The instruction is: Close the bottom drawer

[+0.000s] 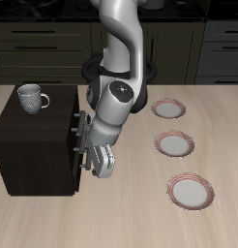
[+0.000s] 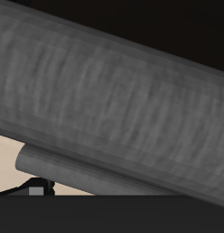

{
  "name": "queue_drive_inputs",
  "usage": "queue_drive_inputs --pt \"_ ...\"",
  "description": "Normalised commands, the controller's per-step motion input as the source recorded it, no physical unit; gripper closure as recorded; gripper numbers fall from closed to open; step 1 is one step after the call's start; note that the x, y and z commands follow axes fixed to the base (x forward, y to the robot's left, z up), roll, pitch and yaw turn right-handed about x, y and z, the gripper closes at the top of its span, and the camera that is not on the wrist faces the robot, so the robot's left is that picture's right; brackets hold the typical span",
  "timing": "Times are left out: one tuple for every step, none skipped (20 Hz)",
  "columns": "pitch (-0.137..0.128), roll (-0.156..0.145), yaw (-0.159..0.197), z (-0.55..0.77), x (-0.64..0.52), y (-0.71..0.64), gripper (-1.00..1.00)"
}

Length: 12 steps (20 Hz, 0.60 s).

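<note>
- We see the dark wooden cabinet [image 1: 34,145] standing on the counter [image 1: 131,213] toward one side edge, roughly midway between the back edge and the front edge.
- The bottom drawer [image 1: 75,167] is the lowest one on the cabinet face that looks toward the counter's middle; from the exterior view we cannot tell how far it stands out.
- The gripper [image 1: 92,163] hangs low against that face, with the arm [image 1: 119,92] bending down from the back edge.
- In the wrist view a thick grey bar handle [image 2: 114,100] crosses the whole width and fills a little over half the frame, right up against the camera, with a second, thinner grey bar [image 2: 77,164] behind it.
- We cannot tell whether the fingers are spread or closed; neither view shows them clearly.
- A white mug [image 1: 32,98] sits on the cabinet top, near its back corner.
- Three pink-rimmed plates lie in a row toward the opposite side edge: one farthest back [image 1: 169,108], a middle one [image 1: 175,144], and one nearest the front edge [image 1: 190,191].
</note>
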Motion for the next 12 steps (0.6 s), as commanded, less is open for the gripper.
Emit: queue_drive_inputs --pt "0.028 -0.073 0.037 -0.19 0.26 -0.47 -1.0" --pt "-0.012 -0.026 0.033 -0.14 0.15 -0.28 -1.0" --pt "0.05 -0.081 0.005 -0.17 -0.04 -0.32 -1.0" --pt "-0.029 -0.039 0.013 -0.07 0.22 -0.37 -1.0" --pt "-0.004 -0.007 -0.002 -0.02 -0.29 0.0 -1.0" --pt "-0.056 -0.111 0.15 -0.18 0.71 -0.88 -1.0" --pt "0.012 -0.072 0.032 -0.13 0.14 -0.38 -1.0" --pt "-0.035 -0.005 0.034 -0.05 -0.08 -0.09 -1.0" --pt "-0.026 -0.079 0.121 -0.2 0.36 -0.54 -1.0" --pt "0.002 -0.025 0.018 -0.07 -0.03 -0.16 -1.0" --pt "-0.008 -0.072 -0.026 -0.32 0.5 -0.82 -1.0" --pt "0.004 -0.006 0.029 -0.08 -0.05 -0.07 -1.0"
